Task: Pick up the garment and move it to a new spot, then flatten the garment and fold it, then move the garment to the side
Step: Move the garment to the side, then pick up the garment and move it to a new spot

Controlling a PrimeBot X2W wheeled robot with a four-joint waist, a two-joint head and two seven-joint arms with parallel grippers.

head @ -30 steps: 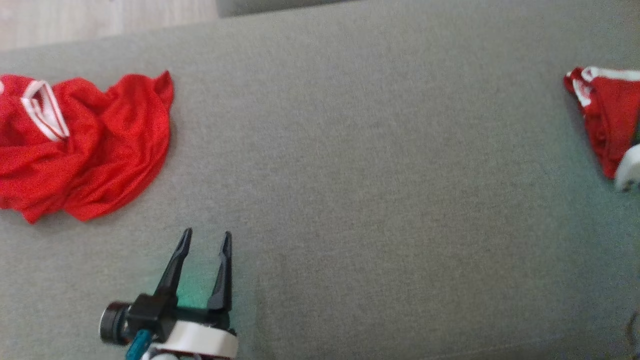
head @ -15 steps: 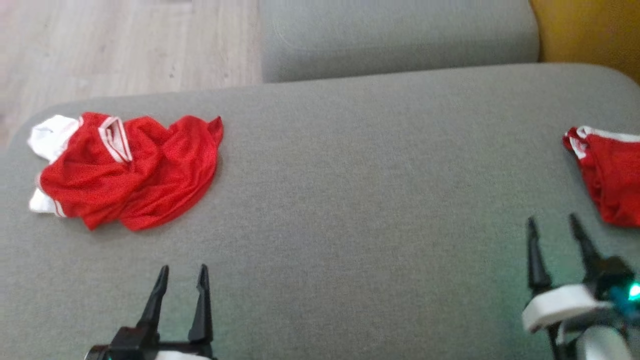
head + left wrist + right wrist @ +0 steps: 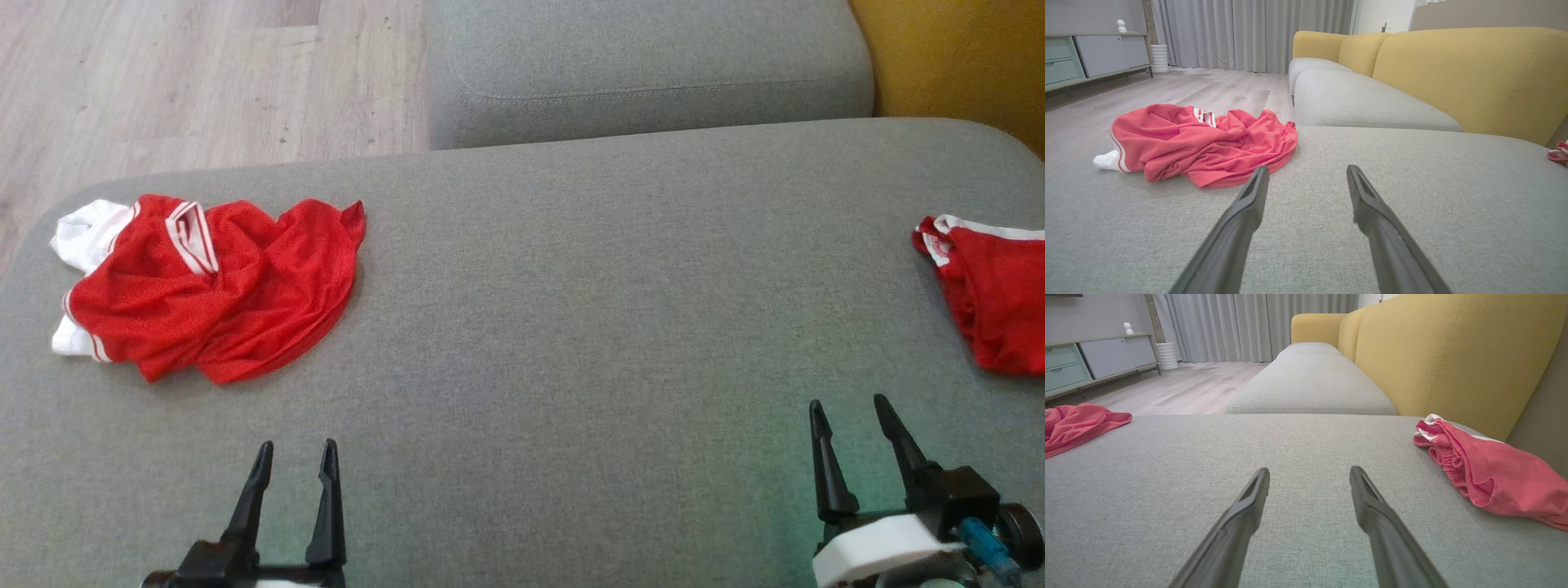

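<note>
Red garment point(image 3: 212, 286) unmoved on cushion point(image 3: 571, 327), left gripper point(image 3: 297, 446) spread, right gripper point(image 3: 847, 403) spread, drawn back

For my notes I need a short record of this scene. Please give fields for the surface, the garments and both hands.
surface: grey fabric sofa seat
left garment: crumpled red mesh jersey with white trim, on the seat's left part
right garment: red cloth garment with white edging, at the seat's right edge, cut by the frame
left hand: open, empty, apart from the jersey
right hand: open, empty, apart from the right garment
</note>
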